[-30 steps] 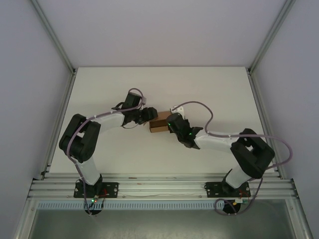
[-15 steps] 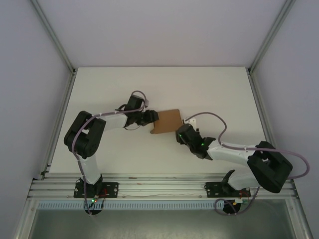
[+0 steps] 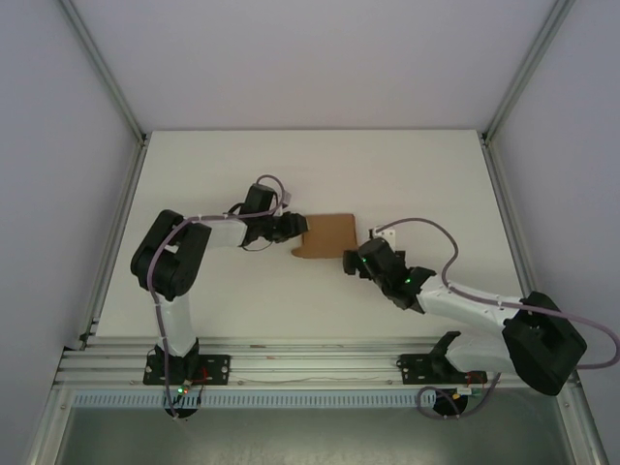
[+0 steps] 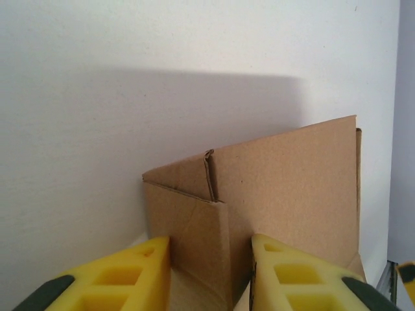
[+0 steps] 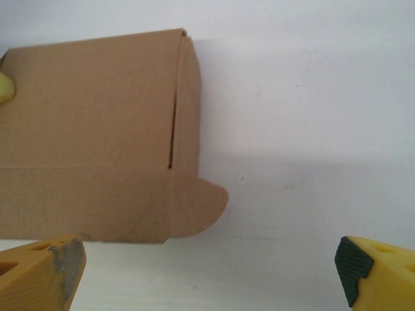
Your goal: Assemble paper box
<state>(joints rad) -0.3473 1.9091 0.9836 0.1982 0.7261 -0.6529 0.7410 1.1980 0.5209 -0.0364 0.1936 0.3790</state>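
Where the left end effector (image 3: 294, 229) meets the left edge of the paper box (image 3: 327, 235), its yellow fingers (image 4: 139, 272) pinch a folded cardboard corner. The paper box sits on the white desk (image 3: 194, 174). Just right of it, the right end effector (image 5: 209, 259) gapes wide, holding nothing.

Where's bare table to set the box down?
Bare: the far strip of table behind the paper box, the far right corner, the near middle between the arm bases. Crowded: around the box, left gripper clamped on its left edge, open right gripper at its near right corner.
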